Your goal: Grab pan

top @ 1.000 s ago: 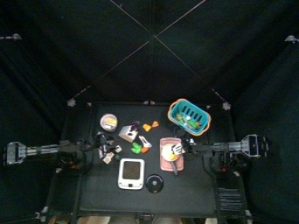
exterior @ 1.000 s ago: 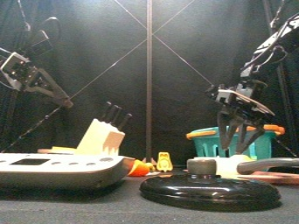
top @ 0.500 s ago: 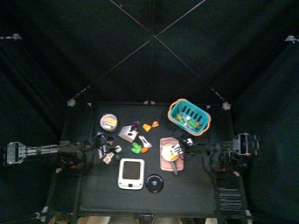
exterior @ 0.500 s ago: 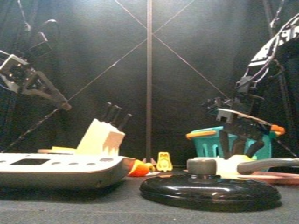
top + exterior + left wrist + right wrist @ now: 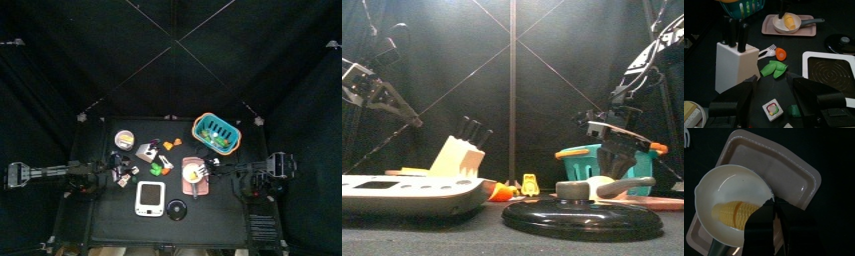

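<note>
The pan (image 5: 734,190) is a small white saucepan with a piece of yellow corn in it. It sits on a pink tray (image 5: 784,163) right of the table's middle in the top view (image 5: 197,172). My right gripper (image 5: 774,208) is down over the pan's rim on the right side, with its jaws close together on it. In the front view the pan's handle (image 5: 639,182) tilts upward below that gripper (image 5: 619,155). My left gripper (image 5: 774,100) is open and empty, held above the table's left part (image 5: 118,171).
A white knife block (image 5: 143,152) stands left of the tray, with toy vegetables (image 5: 774,69) beside it. A white toy stove and a black lid (image 5: 178,209) lie at the front. A teal basket (image 5: 215,130) stands behind the tray.
My right gripper has come down onto the pan and its jaws have drawn together. The pan's handle now tilts upward. The left arm has not moved.
</note>
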You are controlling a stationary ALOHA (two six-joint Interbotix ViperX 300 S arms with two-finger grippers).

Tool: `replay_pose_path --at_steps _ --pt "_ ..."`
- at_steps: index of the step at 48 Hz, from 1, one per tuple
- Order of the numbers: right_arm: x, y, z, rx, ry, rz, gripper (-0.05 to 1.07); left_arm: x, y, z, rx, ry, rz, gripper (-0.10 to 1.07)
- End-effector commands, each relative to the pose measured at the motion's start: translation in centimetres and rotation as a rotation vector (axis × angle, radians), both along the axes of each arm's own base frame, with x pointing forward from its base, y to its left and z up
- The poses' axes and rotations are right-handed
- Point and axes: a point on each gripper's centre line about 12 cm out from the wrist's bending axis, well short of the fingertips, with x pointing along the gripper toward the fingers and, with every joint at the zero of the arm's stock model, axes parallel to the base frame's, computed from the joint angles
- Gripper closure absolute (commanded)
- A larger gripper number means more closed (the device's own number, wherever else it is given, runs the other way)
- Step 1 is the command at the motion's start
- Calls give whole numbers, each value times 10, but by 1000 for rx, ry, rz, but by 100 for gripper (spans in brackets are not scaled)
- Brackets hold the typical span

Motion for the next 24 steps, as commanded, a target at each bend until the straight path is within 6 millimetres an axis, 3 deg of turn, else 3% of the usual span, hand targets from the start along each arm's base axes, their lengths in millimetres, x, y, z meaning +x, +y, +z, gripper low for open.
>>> replay_pose_path --at_steps 1,24 --pt "10 -2 20 -14 -69 2 65 2 1 4 0 -10 3 11" --pt "15 1 30 -14 -98 4 65 2 1 4 0 -8 3 11"
